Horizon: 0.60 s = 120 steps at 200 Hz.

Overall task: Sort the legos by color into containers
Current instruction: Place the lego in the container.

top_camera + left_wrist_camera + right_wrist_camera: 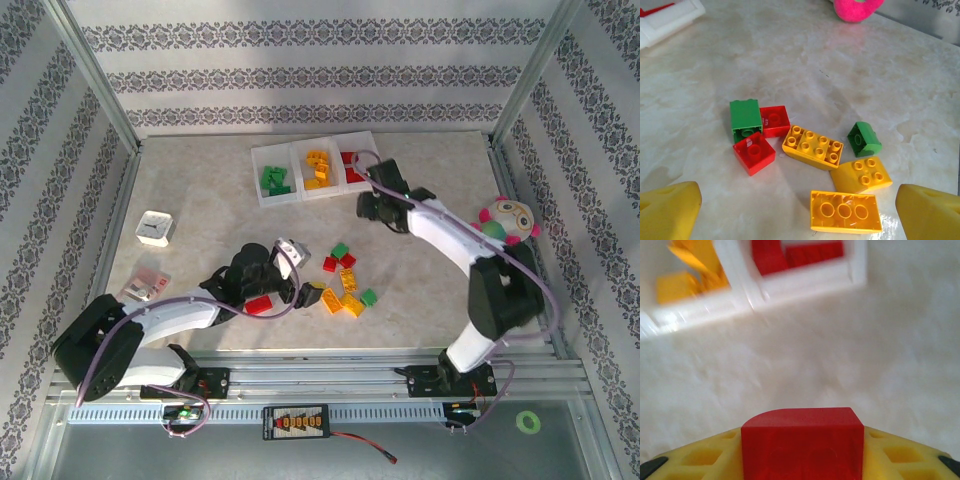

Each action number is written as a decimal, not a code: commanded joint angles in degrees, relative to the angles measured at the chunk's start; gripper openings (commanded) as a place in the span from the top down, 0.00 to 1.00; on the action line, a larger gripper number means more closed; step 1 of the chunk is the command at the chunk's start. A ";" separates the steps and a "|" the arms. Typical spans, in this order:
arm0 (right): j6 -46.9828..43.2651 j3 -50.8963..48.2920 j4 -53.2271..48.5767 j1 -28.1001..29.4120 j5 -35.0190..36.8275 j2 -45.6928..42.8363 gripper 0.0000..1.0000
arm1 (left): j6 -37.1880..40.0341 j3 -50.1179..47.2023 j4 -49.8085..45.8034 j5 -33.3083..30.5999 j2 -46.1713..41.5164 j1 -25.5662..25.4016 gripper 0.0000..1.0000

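- A red brick is clamped in the right gripper, just short of the containers, with the red compartment ahead.
- Loose legos are framed by the left gripper, which is spread wide and empty.
- If released early or off-line, the brick could be dropped onto the table or among the orange ones.
- No writing can be read.

Table bare btwn legos & containers; plush far right.
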 commanded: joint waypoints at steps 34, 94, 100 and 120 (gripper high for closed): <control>-5.75 25.48 0.16 -2.61 -0.77 18.65 0.51 | -1.15 -2.75 -4.73 -5.60 -7.54 -0.53 0.01; -7.09 42.29 -2.47 -5.46 -0.44 32.52 0.51 | -0.20 -3.89 -8.90 -9.22 -12.69 -0.53 0.01; -7.24 43.71 -2.76 -5.47 0.04 33.59 0.51 | -0.03 -4.04 -8.70 -9.48 -12.54 -0.53 0.01; -8.06 47.45 -3.16 -5.60 0.69 37.06 0.49 | 0.07 -4.09 -8.47 -10.03 -12.35 -0.53 0.01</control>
